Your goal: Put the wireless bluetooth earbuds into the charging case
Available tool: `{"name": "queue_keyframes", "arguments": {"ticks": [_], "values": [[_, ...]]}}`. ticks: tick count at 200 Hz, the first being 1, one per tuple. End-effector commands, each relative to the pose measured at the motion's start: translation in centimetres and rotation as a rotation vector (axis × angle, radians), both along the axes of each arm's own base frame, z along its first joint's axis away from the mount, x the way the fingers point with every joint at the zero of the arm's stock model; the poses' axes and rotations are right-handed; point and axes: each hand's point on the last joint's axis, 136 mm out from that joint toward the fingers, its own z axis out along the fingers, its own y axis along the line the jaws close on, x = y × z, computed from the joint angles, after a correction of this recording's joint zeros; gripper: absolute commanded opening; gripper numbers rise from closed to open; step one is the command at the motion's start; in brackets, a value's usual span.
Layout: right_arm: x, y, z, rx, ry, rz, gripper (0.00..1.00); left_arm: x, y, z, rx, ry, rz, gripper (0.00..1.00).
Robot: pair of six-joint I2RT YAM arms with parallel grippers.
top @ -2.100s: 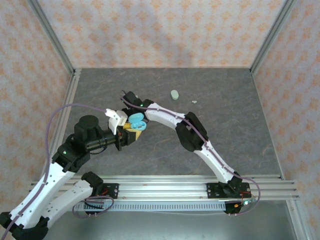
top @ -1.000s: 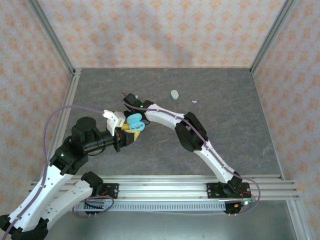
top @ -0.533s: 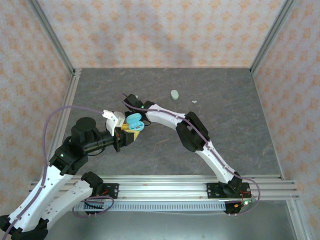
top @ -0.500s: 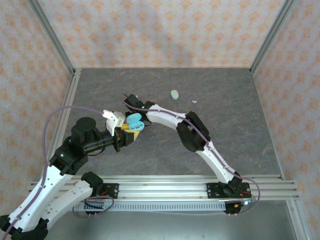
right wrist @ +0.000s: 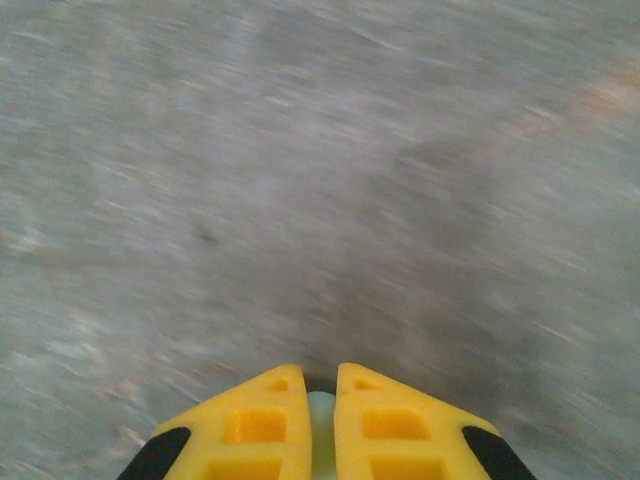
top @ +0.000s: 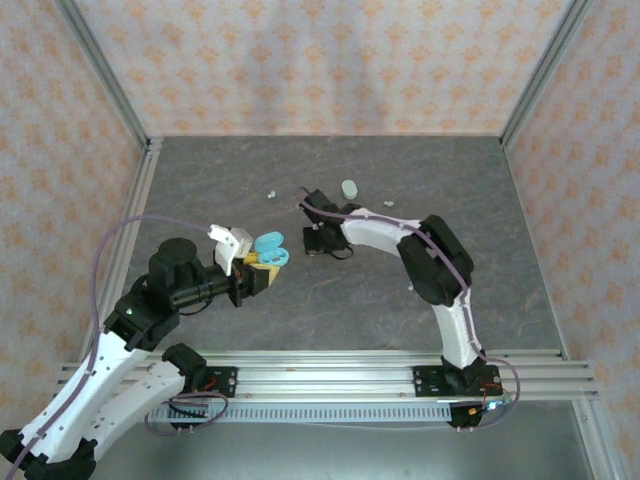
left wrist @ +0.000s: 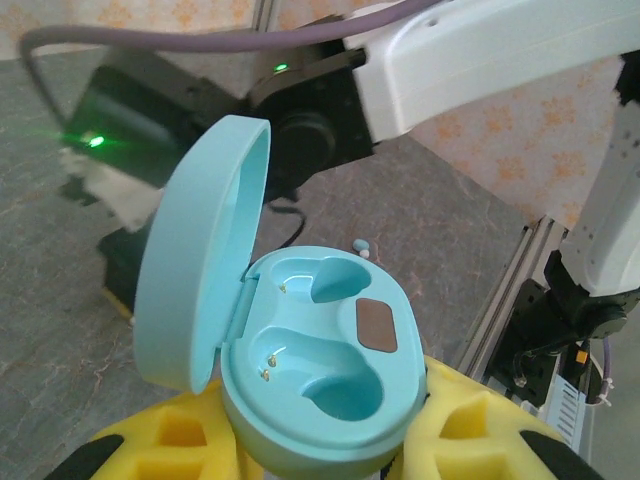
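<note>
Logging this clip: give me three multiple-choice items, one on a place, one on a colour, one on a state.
1. Where is the blue case? A on the table; B in the left gripper; C against the back wall.
2. What colour is the earbud pinched in the right gripper? A pale green; B red; C black.
3. The blue case's wells are: A both filled; B one filled; C both empty.
Key: B, it sits clamped there; A, the right wrist view shows it; C, the left wrist view shows bare wells.
</note>
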Motion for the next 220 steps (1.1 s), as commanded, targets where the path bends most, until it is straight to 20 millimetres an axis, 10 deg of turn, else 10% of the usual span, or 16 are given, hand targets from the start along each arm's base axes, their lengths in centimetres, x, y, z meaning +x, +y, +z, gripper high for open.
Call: {"name": "queue_keyframes", "arguments": {"ticks": [1,49,103,160,220], "values": [[-2.0,-2.2,1.5,-0.005,0.020,-0.017,0.10,0.8,-0.4,0.6,-0.008,-0.052,-0.011,0.10],[-6.4,-6.6,5.2,-0.020,0.048,-0.050,0.10,1.7,-1.3,0.2,-0.007,-0.089,-0.045,0.10],[-8.1,-10.0,16.5,0.042,-0.190,-0.166,0.10,2.7,-2.2,-1.2,0.010,-0.115,-0.077,0.11],[-11.0,-7.5,25.5,0.132,-0.385,-0.088,0.10,3.8,-2.2,-1.1,0.000,-0.209,-0.049,0.09],[-12.9,-0.5,29.1,0.237,-0.413,0.077,0.09,3.7,-1.5,-0.9,0.015,-0.265,-0.022,0.09]]}}
